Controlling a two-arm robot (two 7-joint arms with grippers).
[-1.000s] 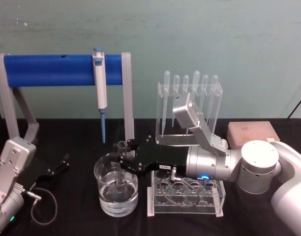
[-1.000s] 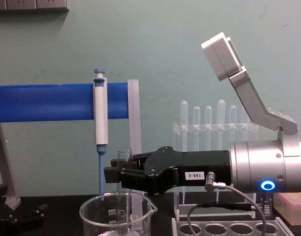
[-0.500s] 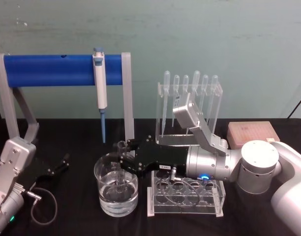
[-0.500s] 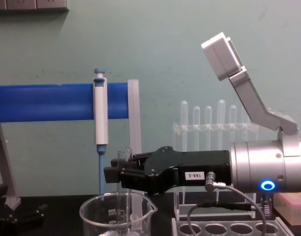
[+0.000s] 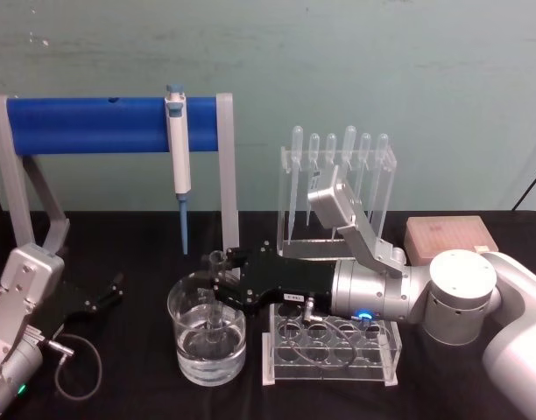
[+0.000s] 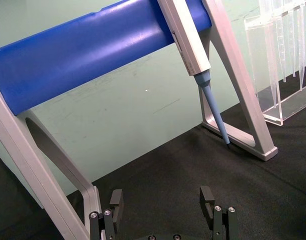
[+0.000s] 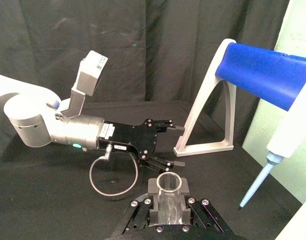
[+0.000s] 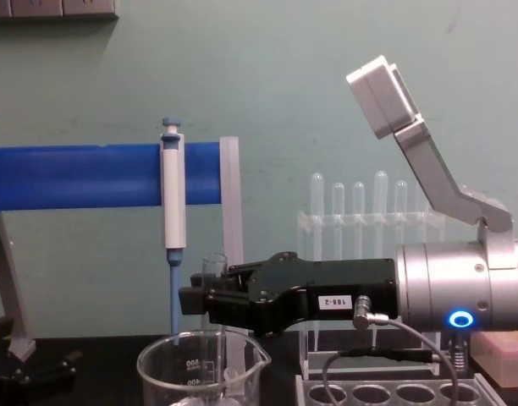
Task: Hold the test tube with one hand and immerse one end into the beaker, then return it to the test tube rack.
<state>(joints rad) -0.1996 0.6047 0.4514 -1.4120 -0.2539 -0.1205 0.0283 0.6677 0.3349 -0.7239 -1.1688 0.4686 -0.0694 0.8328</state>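
Glass on glass, and nothing visibly differs from 1 second ago: the test tube (image 5: pixel 217 260) stands upright in the beaker (image 5: pixel 185 337) at the same height, and the right gripper (image 5: pixel 217 284) has not shifted. Its 2 black fingers are clamped on the tube's upper part, just below the flared rim, which pokes up above them in the chest view (image 8: pixel 214 260). From the head view the tube's lower end reaches down into the water in the beaker. The right wrist view looks straight down the tube's open mouth (image 7: pixel 169 184), pinched between the fingers.

The right arm reaches in from the right, lying level over the test tube rack (image 5: pixel 334 348), which sits just right of the beaker with its holes showing. The gripper's black body hides the middle of the tube in the head and chest views.

Behind the beaker stands a blue bar stand (image 5: pixel 102 124) with grey legs; its right leg is close behind the beaker. A white and blue pipette (image 5: pixel 178 144) hangs from the bar, tip pointing down. A clear holder of plastic droppers (image 5: pixel 338 175) stands behind the rack, and a pink box (image 5: pixel 450 238) lies at the far right on the black cloth (image 5: pixel 128 385).

The left gripper (image 5: pixel 106 296) is parked low at the left, well apart from the beaker, with its fingers (image 6: pixel 208 197) spread wide and holding nothing.
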